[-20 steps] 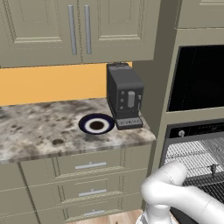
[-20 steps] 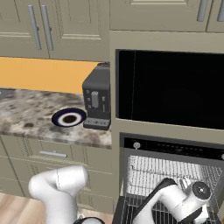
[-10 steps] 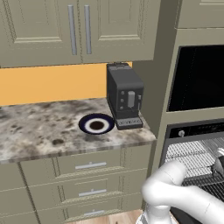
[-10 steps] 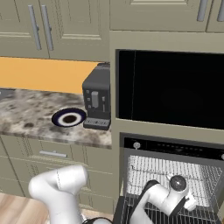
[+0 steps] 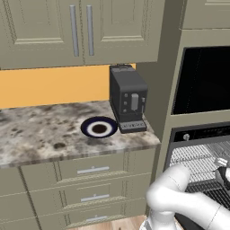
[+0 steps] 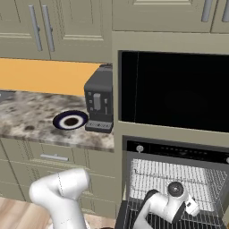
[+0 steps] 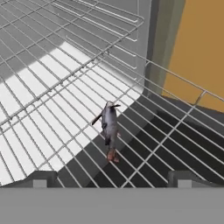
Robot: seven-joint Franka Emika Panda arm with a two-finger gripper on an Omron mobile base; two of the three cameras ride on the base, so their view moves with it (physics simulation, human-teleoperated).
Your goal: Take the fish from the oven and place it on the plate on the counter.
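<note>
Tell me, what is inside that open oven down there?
In the oven, silver wire racks hold a small grey fish, lying on one of them. The robot's fingers sit open just short of it. The arm blocks part of the lower rack.

Grey fish (image 7: pixel 109 129) (reddish tail); navy-rimmed plate (image 5: pixel 99 128); speckled granite counter (image 5: pixel 40 134).

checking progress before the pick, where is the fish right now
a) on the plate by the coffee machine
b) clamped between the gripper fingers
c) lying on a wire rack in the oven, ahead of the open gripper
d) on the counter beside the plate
c: in the hand view the fish lies on the oven's wire rack, in front of the open gripper, whose fingertips stand wide apart and clear of it; the plate holds nothing.
</note>
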